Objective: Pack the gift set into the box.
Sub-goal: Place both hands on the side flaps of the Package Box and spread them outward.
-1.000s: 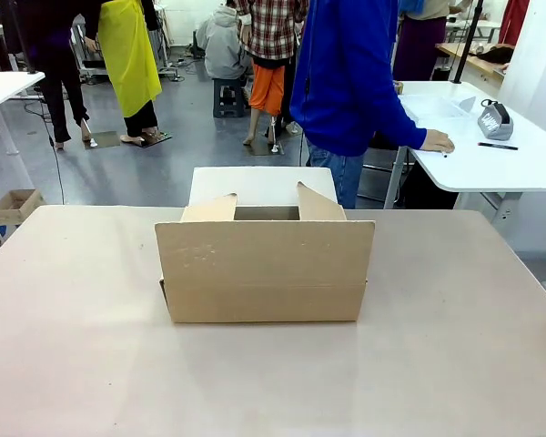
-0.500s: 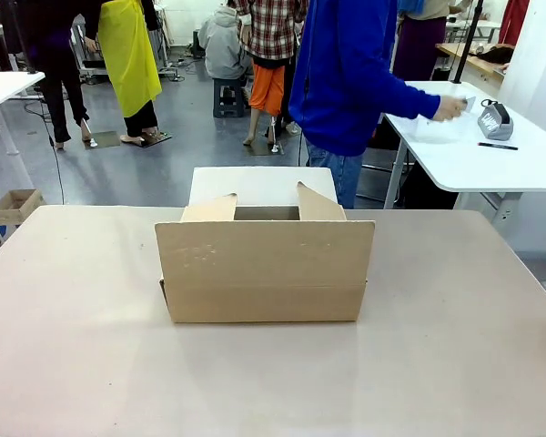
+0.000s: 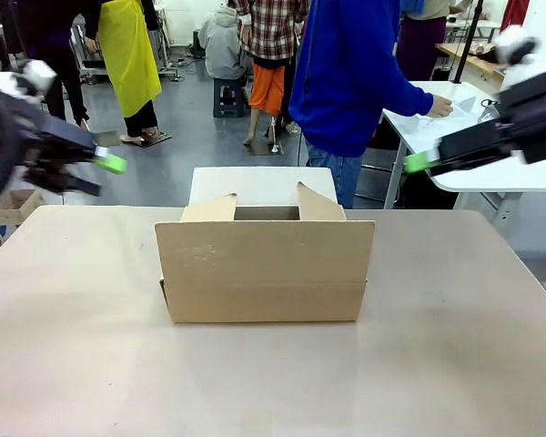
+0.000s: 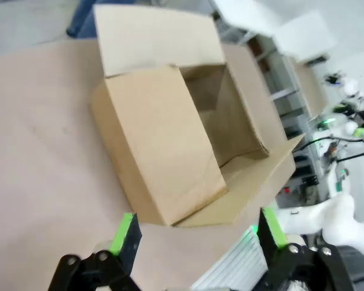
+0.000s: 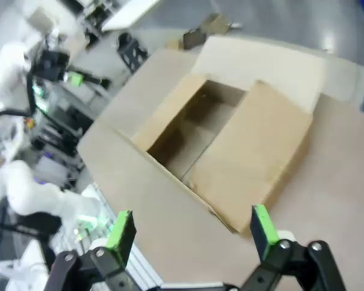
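The box [image 3: 264,269] stands in the middle of the table with its flaps up. In the wrist views the box [image 4: 170,133] [image 5: 230,145] has a bare inside. My left gripper [image 3: 100,176] hangs open in the air off the box's left side, and the left wrist view shows its fingers [image 4: 124,233] spread wide with nothing between them. High on the right my right gripper [image 3: 423,162] is also open, fingers [image 5: 261,224] far apart. A person in blue rests a hand [image 3: 441,107] on something pale on a side table. I cannot tell if it is the gift set.
The tan table [image 3: 273,391] is bare around the box. The pale panel just beyond it is the box's own far flap. The white side table [image 3: 491,168] at the right carries a grey item [image 3: 496,118]. A small brown carton [image 3: 14,205] sits on the floor at the left.
Both arms have swung into the front view, the left from the left side and the right from the right. The person's hand lifted something pale, then came back down on the side table.
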Controlling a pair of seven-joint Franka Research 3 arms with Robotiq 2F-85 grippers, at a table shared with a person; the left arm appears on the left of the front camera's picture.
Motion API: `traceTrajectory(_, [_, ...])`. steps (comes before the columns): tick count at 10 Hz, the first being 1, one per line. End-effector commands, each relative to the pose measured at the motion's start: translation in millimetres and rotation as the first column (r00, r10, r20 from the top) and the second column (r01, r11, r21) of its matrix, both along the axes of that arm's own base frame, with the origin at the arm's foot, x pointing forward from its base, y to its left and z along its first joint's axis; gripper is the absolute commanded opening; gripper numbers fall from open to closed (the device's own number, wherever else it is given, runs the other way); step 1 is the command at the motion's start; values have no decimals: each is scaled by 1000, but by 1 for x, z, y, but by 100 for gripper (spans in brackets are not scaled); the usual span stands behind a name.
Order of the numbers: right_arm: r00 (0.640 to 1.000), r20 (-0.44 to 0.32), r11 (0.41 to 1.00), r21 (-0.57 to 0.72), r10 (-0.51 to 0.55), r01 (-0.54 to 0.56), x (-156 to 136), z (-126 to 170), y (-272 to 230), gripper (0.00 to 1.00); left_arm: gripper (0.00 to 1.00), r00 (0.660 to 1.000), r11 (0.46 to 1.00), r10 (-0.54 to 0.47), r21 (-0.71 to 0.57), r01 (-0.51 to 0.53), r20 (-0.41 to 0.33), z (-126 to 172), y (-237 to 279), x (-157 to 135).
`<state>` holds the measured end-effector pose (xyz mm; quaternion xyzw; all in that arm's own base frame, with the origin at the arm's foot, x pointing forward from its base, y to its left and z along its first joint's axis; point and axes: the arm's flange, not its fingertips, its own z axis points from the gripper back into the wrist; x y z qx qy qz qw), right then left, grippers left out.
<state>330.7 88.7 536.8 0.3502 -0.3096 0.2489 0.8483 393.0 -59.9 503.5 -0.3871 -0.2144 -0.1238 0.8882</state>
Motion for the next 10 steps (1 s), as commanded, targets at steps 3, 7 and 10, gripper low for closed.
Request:
traceTrajectory(3, [957, 244, 987, -62, 156, -145, 10, -43, 54, 100, 100, 999, 974, -31, 225, 35, -24, -9, -77, 15])
traceTrajectory(7, [977, 161, 985, -125, 137, -118, 14, -22, 72, 100, 100, 999, 984, -25, 178, 20, 23, -9, -82, 13])
traceTrajectory(10, [970, 165, 980, -117, 181, -163, 38, -29, 72, 100, 100, 999, 956, -44, 289, 43, -6, 4, -131, 24])
